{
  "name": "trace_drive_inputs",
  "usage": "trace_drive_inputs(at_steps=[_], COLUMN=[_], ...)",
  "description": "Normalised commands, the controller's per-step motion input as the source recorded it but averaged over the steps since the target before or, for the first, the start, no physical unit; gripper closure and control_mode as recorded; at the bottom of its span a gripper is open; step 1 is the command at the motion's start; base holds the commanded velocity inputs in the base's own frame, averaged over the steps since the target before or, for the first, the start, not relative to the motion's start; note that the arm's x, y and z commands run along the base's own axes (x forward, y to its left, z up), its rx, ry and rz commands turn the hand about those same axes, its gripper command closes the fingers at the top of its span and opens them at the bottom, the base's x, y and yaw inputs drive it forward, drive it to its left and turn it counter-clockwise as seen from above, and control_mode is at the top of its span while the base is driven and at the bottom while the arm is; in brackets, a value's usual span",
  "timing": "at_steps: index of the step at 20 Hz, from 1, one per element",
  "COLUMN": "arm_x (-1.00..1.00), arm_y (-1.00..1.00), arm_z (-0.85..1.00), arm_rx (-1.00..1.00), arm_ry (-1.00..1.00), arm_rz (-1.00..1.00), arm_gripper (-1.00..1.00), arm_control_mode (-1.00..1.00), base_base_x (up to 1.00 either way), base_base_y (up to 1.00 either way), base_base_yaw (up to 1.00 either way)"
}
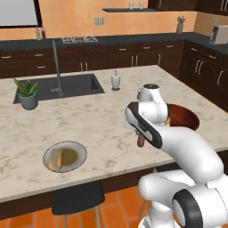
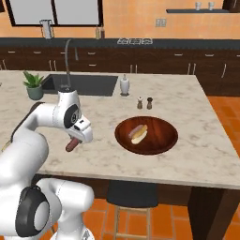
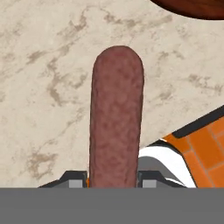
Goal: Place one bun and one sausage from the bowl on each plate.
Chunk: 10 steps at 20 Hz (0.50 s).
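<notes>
In the left base view, the gripper hangs over the marble table, closed on a brown sausage that points down from it. The arm hides part of the wooden bowl, which sits just beyond the gripper toward the table's right end. A pale plate lies well apart from the bowl, near the table's front edge, and carries a bun. A potted plant, a dark sink and a white soap dispenser stand farther back from the bowl.

In the right base view, the gripper holds the sausage clear of the bowl, above bare table. The bowl still contains a second sausage and a bun lying side by side, touching. Two small shakers stand just behind the bowl, with the soap dispenser a little farther back and the plant far from the bowl beside the sink.

In the hand view, the sausage rises between the two finger tips, which press against its sides at the gripper. Marble table lies beneath it, and the bowl's rim shows at the upper corner.
</notes>
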Motion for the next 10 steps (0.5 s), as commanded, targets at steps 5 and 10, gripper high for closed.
trace_drive_inputs(at_steps=[5,10], arm_x=[0.00,0.00], arm_y=[0.00,0.00], arm_z=[0.00,0.00], arm_rx=[0.00,0.00], arm_ry=[0.00,0.00], arm_rz=[0.00,0.00], arm_gripper=[1.00,1.00], arm_control_mode=[1.00,1.00], base_base_x=[0.09,-0.68], base_base_y=[0.96,1.00], base_base_yaw=[0.03,0.00])
